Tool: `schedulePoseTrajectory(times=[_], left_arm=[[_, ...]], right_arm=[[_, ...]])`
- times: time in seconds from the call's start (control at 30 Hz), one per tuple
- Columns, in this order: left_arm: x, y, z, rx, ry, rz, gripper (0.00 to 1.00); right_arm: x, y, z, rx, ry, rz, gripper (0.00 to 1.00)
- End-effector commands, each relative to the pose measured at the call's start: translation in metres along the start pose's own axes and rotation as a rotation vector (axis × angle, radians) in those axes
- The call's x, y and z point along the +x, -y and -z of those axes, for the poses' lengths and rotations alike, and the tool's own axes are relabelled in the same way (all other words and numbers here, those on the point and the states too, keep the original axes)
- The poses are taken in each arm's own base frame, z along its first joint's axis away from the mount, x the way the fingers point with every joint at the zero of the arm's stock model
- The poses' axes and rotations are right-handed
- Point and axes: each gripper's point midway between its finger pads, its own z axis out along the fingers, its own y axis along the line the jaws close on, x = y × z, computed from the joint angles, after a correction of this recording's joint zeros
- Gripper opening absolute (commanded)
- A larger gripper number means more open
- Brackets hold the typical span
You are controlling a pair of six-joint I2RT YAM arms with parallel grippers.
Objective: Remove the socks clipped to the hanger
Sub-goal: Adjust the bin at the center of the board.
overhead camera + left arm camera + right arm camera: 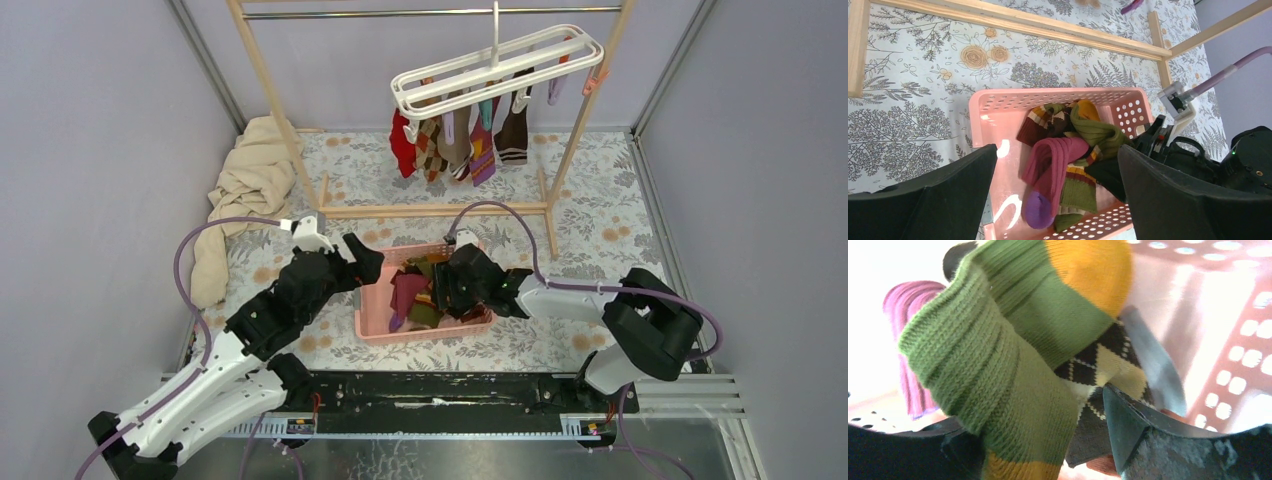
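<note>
Lilac walls [90, 150] enclose a floral tablecloth [620, 230] beneath a wooden rack [430, 210].

no readable text, labels, brands, numbers, signs anywhere

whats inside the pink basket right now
Heaped in the basket: a pink sock with purple toe, an olive sock with orange toe, a maroon striped sock. The right gripper dips in, hiding whatever lies beneath it and under the heap.
</note>
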Motion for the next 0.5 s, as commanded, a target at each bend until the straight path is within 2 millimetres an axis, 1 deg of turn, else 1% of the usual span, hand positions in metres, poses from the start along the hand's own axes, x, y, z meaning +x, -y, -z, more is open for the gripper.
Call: schedulePoseTrajectory(times=[0.0,0.07,0.1,0.17,0.3,0.37,0.47], left_arm=[[-0.006,0.003,0.000,0.011,0.040,0.023,0.99],[-0.005,0.002,-0.001,0.009,0.039,0.021,0.99],[-0.005,0.002,-0.001,0.011,0.038,0.020,0.99],[-0.004,0.002,-0.002,0.010,0.034,0.015,0.99],[-0.003,0.002,-0.004,0.006,0.033,0.009,0.99],[-0.002,0.002,-0.005,0.006,0.033,0.008,0.98],[-0.001,0.000,-0.006,0.000,0.034,0.006,0.99]], right_arm=[[-0.026,0.044,0.020,0.247,0.134,0.031,0.70],[-0.029,0.050,0.026,0.275,0.157,0.031,0.70],[-0.025,0.057,0.030,0.307,0.144,0.036,0.71],[-0.024,0.063,0.036,0.333,0.147,0.035,0.71],[-0.029,0.062,0.048,0.327,0.168,0.022,0.71],[-0.033,0.053,0.055,0.282,0.183,0.020,0.71],[-0.045,0.031,0.068,0.160,0.228,0.023,0.72]])
